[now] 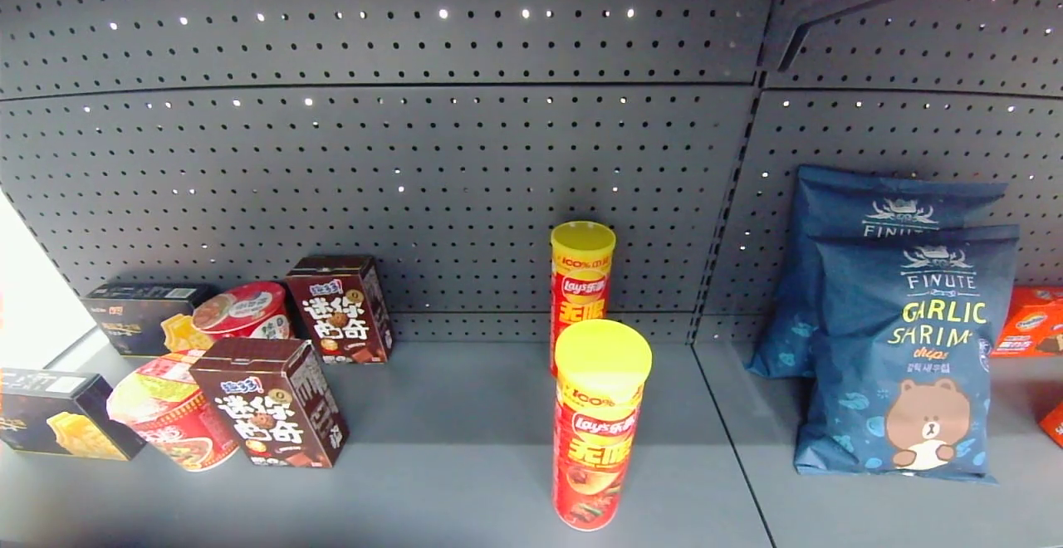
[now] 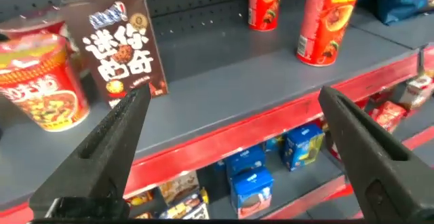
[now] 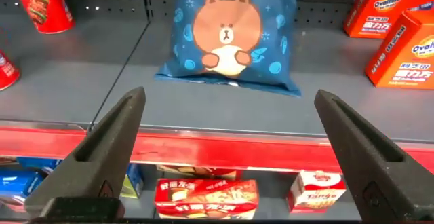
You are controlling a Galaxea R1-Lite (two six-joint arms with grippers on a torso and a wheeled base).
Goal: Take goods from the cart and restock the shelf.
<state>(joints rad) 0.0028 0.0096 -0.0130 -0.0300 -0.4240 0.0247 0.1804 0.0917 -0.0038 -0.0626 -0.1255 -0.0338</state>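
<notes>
Red chip can (image 2: 324,22) on shelf (image 2: 224,81), beyond left gripper (image 2: 234,95) spread fingers (image 2: 112,139), untouched.

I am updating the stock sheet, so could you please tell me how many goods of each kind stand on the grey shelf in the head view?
Black boxes: 2
Noodle cups: 2
Brown cookie boxes: 2
Chip cans: 2
Blue snack bags: 2
Orange boxes: 2
Total: 12
</notes>
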